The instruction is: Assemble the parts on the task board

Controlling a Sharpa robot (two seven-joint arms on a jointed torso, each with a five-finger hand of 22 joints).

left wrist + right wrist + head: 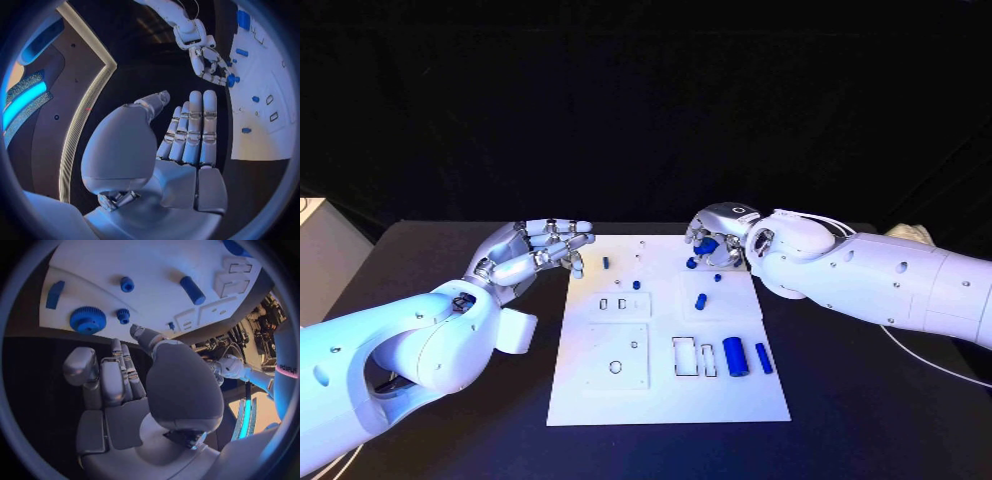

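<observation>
Two robot hands flank the white task board (pixel 668 345) in the head view, which lies lengthwise down the centre of the black worktop (pixel 877 400). The left robot hand (pixel 538 250) sits at the board's upper left corner, fingers loosely curled and apart, grasping nothing. The right robot hand (pixel 721 235) sits at the board's upper right corner, with a small blue part (pixel 707 245) showing against its fingers; whether it grips that part cannot be told here. Near the lower right of the board lie a thick blue cylinder (pixel 734 356) and, just beside it, a thin blue bar (pixel 764 357). Smaller blue parts dot the upper half of the board, among them a short peg (pixel 702 300).

In the left wrist view, the left robot hand (pixel 187 135) fills the middle, fingers straight and side by side, thumb apart, released. In the upper right of the frame the right robot hand (pixel 209 62) hangs over the board's edge (pixel 262 140) with a blue part (pixel 232 79) at its fingertips.

In the right wrist view, the right robot hand (pixel 125 390) has two fingers curled in toward the palm, and no part is seen inside them. A blue gear (pixel 87 320) lies in the upper left, a small blue stud (pixel 123 315) next to it, a blue cylinder (pixel 192 290) further right.
</observation>
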